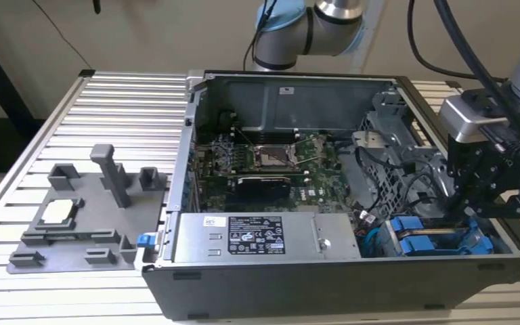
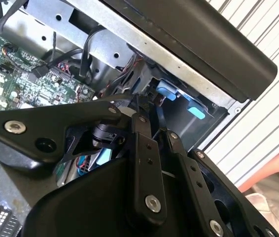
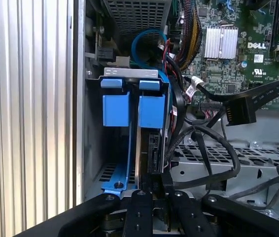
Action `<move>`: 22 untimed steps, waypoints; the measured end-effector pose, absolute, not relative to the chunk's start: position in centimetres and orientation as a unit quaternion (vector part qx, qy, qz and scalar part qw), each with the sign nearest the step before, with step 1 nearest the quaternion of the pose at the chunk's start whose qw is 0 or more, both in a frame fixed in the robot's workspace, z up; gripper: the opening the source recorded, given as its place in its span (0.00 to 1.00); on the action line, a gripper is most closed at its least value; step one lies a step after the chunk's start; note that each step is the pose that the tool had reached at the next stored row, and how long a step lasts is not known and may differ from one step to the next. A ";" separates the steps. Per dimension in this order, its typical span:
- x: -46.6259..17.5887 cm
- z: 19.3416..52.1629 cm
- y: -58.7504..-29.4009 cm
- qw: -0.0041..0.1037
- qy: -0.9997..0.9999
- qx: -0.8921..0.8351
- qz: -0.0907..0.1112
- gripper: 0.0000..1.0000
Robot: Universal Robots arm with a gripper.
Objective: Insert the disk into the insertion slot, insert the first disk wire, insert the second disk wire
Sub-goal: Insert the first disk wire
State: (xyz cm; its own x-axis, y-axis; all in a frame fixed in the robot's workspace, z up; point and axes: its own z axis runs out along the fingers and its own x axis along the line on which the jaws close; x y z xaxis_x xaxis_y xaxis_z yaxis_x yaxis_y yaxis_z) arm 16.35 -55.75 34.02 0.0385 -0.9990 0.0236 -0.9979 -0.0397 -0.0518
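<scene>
— Disk (image 3: 151, 111), where was it?
— It sat in the slot (image 3: 129, 73), beside another blue carrier (image 3: 115, 109).
— And the hand (image 3: 155, 191)?
— It was clenched on a black plug (image 3: 154, 168) at the disk's edge.

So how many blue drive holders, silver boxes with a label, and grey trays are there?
Blue drive holders: 2
Silver labelled box: 1
Grey tray: 1
Total: 4
</scene>
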 end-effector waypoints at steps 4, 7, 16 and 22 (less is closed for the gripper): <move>16.3 34.0 -55.7 0.012 0.694 -0.719 -0.025 0.19; 16.4 34.0 -55.7 0.012 0.696 -0.718 -0.025 0.19; 16.4 33.6 -55.8 0.011 0.701 -0.712 -0.026 0.19; 16.4 33.2 -55.7 0.011 0.705 -0.709 -0.025 0.19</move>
